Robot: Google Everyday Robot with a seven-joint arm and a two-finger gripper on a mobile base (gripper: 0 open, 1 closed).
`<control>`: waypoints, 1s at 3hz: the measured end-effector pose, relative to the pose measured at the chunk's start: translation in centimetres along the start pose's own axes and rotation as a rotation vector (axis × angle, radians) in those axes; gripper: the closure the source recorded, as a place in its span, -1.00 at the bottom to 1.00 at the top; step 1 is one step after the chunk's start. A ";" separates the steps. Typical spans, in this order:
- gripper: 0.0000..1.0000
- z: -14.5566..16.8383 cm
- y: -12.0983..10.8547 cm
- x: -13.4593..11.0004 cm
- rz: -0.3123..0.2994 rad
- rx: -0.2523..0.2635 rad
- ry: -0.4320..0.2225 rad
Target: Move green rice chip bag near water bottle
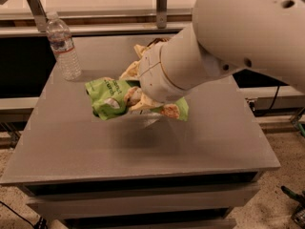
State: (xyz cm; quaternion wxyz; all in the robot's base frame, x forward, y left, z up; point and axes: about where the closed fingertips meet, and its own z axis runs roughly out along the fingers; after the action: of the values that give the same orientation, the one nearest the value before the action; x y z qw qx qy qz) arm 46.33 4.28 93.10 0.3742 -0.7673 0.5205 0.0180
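Note:
The green rice chip bag (107, 95) is crumpled and held above the grey table (143, 147), casting a shadow on it. My gripper (136, 99) is shut on the bag's middle, with cream fingertips (133, 95) pressed into it, and my large white arm comes in from the upper right. The water bottle (63, 46) stands upright at the table's back left corner, to the upper left of the bag and apart from it.
A brown snack bag (139, 56) lies at the back of the table, mostly hidden behind my arm. A metal rail and posts (161, 6) run behind the table. The table's front edge is near the bottom; the floor shows at right.

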 end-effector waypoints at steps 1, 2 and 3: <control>1.00 3.5 -3.8 1.0 -0.063 0.026 -0.001; 1.00 5.5 -6.3 1.6 -0.097 0.036 -0.012; 1.00 7.5 -8.6 1.5 -0.141 0.026 0.005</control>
State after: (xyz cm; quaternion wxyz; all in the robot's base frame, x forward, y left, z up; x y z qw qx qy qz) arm 56.66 9.09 91.88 0.3832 -0.7972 0.4662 -0.0172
